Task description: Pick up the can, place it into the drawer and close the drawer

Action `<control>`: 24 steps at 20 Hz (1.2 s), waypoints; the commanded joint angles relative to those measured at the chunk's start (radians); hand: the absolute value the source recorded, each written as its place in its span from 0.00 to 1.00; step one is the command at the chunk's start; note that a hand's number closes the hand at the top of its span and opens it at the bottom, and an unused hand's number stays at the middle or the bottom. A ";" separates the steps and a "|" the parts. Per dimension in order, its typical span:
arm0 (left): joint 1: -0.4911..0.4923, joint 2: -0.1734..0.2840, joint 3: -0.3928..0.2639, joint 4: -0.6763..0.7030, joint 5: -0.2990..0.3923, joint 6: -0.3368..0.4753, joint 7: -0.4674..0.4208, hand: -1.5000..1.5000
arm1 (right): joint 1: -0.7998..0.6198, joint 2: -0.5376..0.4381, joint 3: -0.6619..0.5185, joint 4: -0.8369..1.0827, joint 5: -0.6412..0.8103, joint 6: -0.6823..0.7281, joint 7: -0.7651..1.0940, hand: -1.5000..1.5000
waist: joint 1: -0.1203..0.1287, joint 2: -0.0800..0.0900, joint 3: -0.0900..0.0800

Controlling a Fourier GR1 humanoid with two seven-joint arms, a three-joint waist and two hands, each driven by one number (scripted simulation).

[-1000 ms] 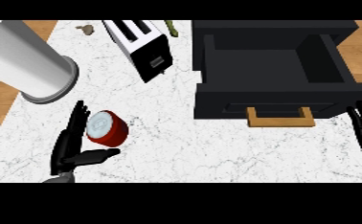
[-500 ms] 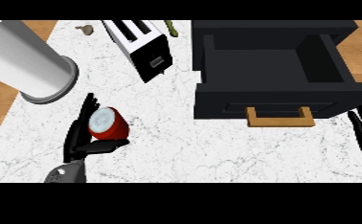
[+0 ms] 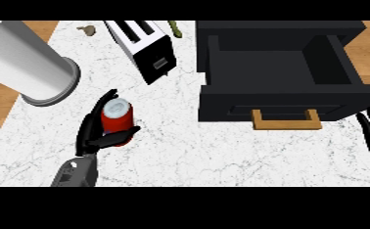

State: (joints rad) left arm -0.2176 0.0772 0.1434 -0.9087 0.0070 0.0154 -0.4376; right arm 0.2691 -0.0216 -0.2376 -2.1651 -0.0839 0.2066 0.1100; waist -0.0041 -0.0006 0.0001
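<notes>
On the white marble table (image 3: pixel 217 149), the left robot hand (image 3: pixel 92 134) is curled around the upright red can (image 3: pixel 117 119), fingers and thumb clamped on it. The open black drawer (image 3: pixel 278 66) lies well to its right.

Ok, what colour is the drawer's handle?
Light wood tan, against the black drawer; the handle shows in the head view.

one red can (image 3: pixel 115 117), one open black drawer (image 3: pixel 278 79), one toaster (image 3: pixel 145 49), one grey cylinder (image 3: pixel 33 66), two robot hands (image 3: pixel 92 132)
</notes>
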 commanded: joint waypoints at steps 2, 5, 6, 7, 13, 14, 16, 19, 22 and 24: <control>-0.059 0.005 -0.006 0.038 0.009 -0.026 -0.010 1.00 | -0.050 -0.048 -0.070 0.048 -0.078 0.026 0.007 0.00 | -0.001 0.001 0.000; -0.048 -0.013 -0.006 0.037 0.037 -0.045 -0.028 1.00 | 0.025 0.005 -0.023 -0.004 -0.015 0.026 -0.025 0.00 | -0.001 0.000 0.000; -0.022 -0.049 -0.026 0.003 0.036 -0.031 -0.014 1.00 | 0.074 0.020 0.057 -0.001 0.038 -0.019 -0.067 0.00 | -0.001 0.000 0.000; 0.017 -0.022 -0.032 -0.098 0.053 -0.053 0.072 1.00 | -0.019 0.021 0.038 0.072 0.062 -0.044 -0.060 0.00 | 0.005 0.000 0.000; 0.020 -0.020 -0.016 -0.162 0.079 -0.016 0.092 1.00 | 0.009 -0.004 -0.041 -0.025 -0.052 0.004 0.021 0.00 | 0.002 -0.001 0.000; 0.039 -0.018 0.010 -0.149 0.095 -0.009 0.064 1.00 | -0.021 0.013 0.002 -0.035 -0.011 -0.025 0.046 0.00 | 0.004 0.000 0.000; -0.041 0.045 0.085 -0.033 0.116 -0.017 0.025 1.00 | 0.063 0.021 -0.022 -0.018 -0.030 0.031 -0.066 0.00 | -0.005 0.001 0.000; -0.018 0.035 0.064 -0.094 0.137 -0.036 0.033 1.00 | 0.037 0.021 -0.019 -0.048 -0.028 0.017 -0.001 0.00 | 0.000 0.000 0.000; -0.073 0.014 0.021 -0.197 0.121 0.014 0.146 1.00 | 0.017 0.021 0.013 0.016 0.011 -0.004 -0.037 0.00 | 0.002 0.000 0.000; -0.054 -0.008 -0.009 -0.212 0.103 0.017 0.126 1.00 | 0.091 0.021 0.010 -0.029 0.001 0.003 -0.090 0.00 | -0.002 0.000 0.000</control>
State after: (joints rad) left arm -0.2487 0.0917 0.1632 -1.0925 0.1249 0.0059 -0.3249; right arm 0.3081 -0.0058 -0.2519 -2.1812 -0.0978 0.2175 0.0760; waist -0.0033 -0.0010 0.0001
